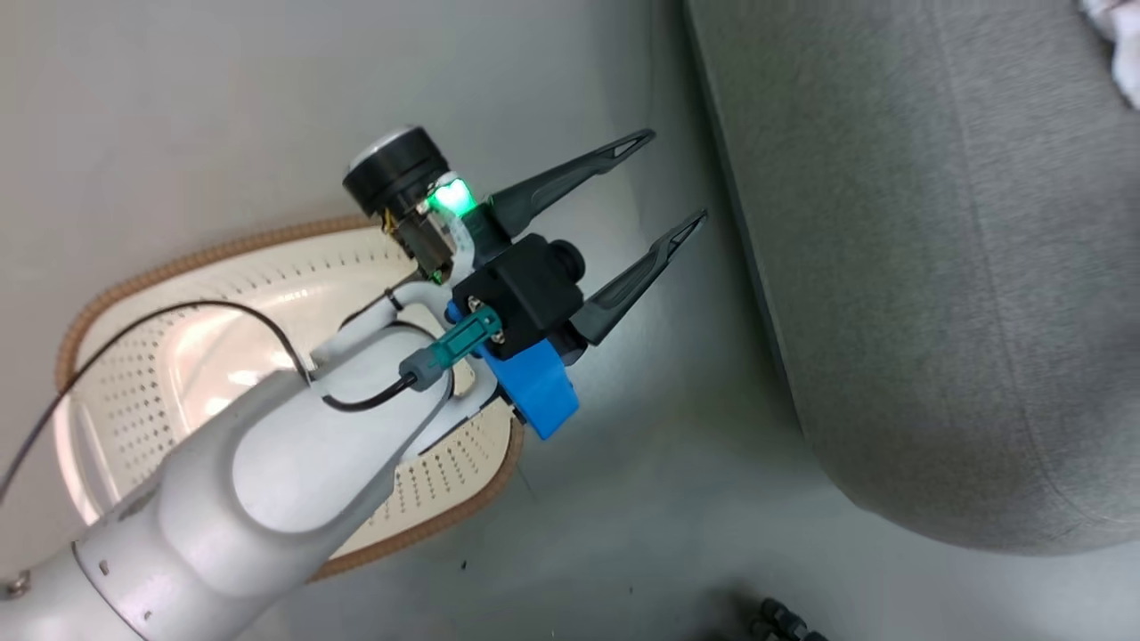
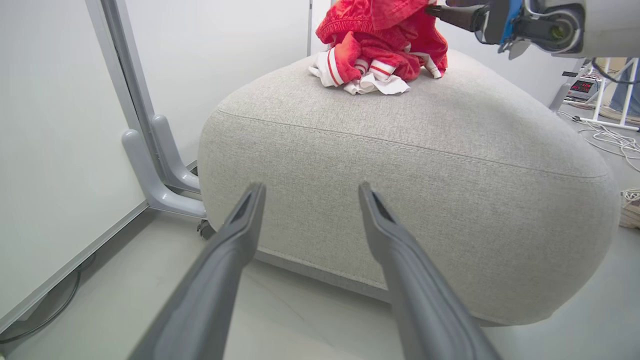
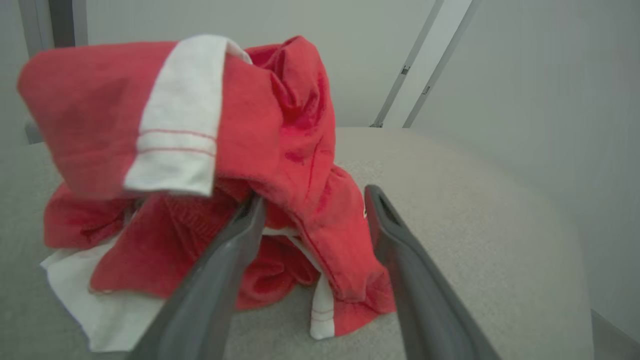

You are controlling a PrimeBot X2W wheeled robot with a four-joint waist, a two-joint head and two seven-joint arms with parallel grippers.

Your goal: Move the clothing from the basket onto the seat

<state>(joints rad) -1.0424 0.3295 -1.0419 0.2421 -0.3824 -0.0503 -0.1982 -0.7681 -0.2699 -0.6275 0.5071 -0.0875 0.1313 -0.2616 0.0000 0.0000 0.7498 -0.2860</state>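
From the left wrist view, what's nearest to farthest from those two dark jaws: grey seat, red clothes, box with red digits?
1. The seat, straight ahead of the left gripper.
2. The clothing, piled on the seat's far top.
3. The box with red digits, far back at the right.

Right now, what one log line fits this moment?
left gripper: open, pointing at seat | right gripper: open, clothing between fingers | clothing: heaped on seat | basket: visible part holds no clothing
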